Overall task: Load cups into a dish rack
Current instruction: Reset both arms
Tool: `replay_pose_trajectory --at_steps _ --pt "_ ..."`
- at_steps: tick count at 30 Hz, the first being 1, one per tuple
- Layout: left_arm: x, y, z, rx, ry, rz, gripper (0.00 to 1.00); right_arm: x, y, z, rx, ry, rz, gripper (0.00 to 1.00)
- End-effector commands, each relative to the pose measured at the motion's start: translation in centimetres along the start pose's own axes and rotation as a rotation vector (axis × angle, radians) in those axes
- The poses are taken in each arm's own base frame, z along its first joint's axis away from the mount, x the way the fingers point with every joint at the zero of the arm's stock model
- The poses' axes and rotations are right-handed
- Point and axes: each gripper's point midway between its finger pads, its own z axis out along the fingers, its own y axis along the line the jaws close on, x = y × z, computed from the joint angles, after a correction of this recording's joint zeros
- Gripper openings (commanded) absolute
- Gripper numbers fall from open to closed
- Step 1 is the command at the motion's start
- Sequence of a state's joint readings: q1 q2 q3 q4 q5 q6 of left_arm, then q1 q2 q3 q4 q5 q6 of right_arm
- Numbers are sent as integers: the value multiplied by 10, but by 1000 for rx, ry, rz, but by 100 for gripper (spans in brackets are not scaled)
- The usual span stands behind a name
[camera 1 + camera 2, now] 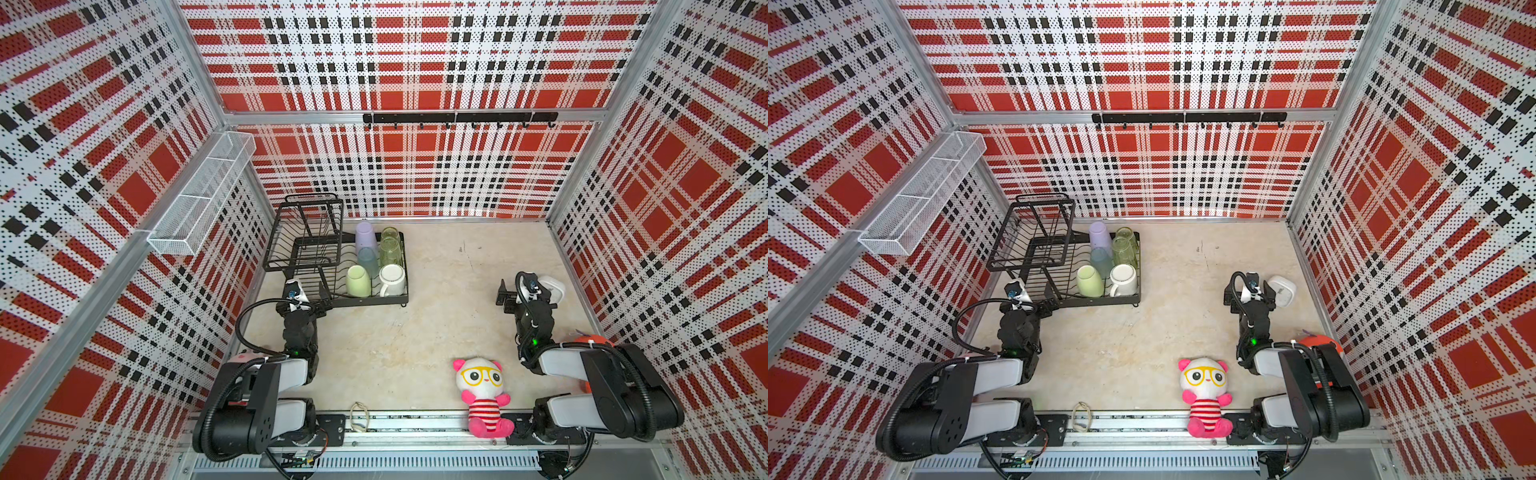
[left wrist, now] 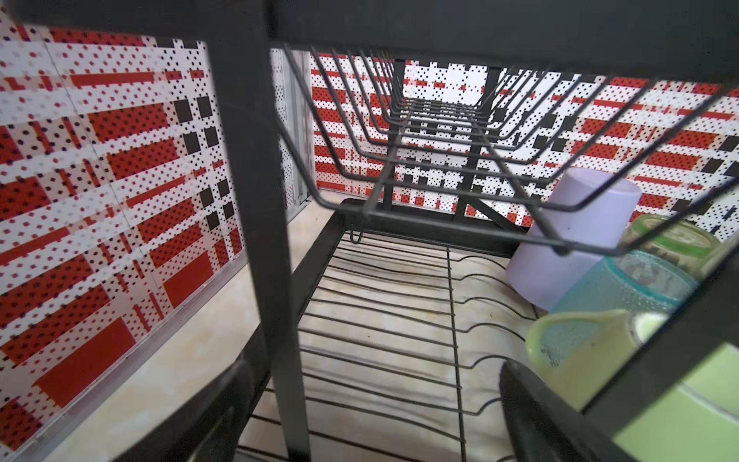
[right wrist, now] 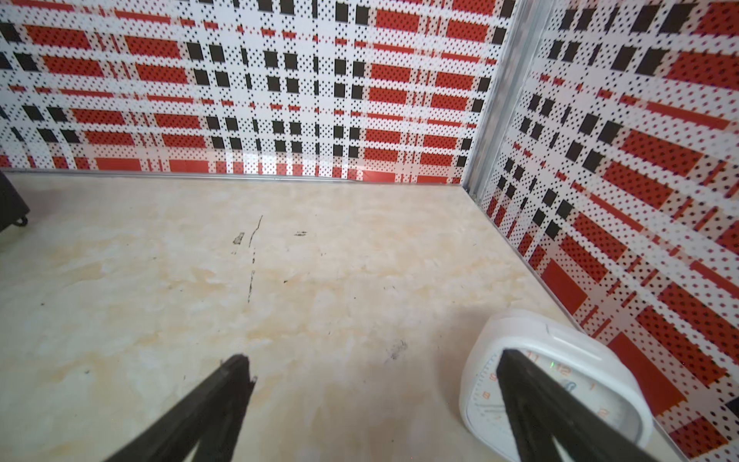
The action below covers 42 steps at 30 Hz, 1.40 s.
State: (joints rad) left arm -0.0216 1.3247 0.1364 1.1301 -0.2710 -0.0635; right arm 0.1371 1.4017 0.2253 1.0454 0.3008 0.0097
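Observation:
The black wire dish rack [image 1: 307, 232] stands at the back left in both top views. Its lower tray holds several cups mouth down: a lavender cup [image 1: 365, 235], an olive tumbler [image 1: 390, 233], a bright green tumbler [image 1: 390, 254], a teal tumbler [image 1: 368, 259], a pale green mug [image 1: 358, 280] and a white mug [image 1: 392, 279]. My left gripper [image 1: 305, 305] is open at the rack's near left corner. In the left wrist view a rack post [image 2: 276, 280] stands between its fingers [image 2: 532, 408] untouched. My right gripper [image 3: 372, 364] is open over bare table.
A white square clock [image 3: 560, 384] lies by the right wall, just behind my right gripper's finger. A panda plush [image 1: 482, 395] sits at the front edge, with a rubber band [image 1: 359, 415] to its left. A white mesh basket [image 1: 199, 195] hangs on the left wall.

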Motion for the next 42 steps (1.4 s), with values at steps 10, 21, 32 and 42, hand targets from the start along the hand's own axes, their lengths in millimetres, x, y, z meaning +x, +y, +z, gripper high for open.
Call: replay_pose_trajectory --at_steps 10,21,32,42 --pt "-18 -9 12 67 -144 -15 98 1 -16 15 6 -72 92 100" --pt "-11 -21 18 123 -113 31 98 7 -27 22 76 -23 112 100" --pt "-9 -22 21 92 -101 39 98 6 -26 22 74 -25 110 100" --pt "-10 -18 21 58 -103 35 98 7 -26 22 75 -24 110 100"
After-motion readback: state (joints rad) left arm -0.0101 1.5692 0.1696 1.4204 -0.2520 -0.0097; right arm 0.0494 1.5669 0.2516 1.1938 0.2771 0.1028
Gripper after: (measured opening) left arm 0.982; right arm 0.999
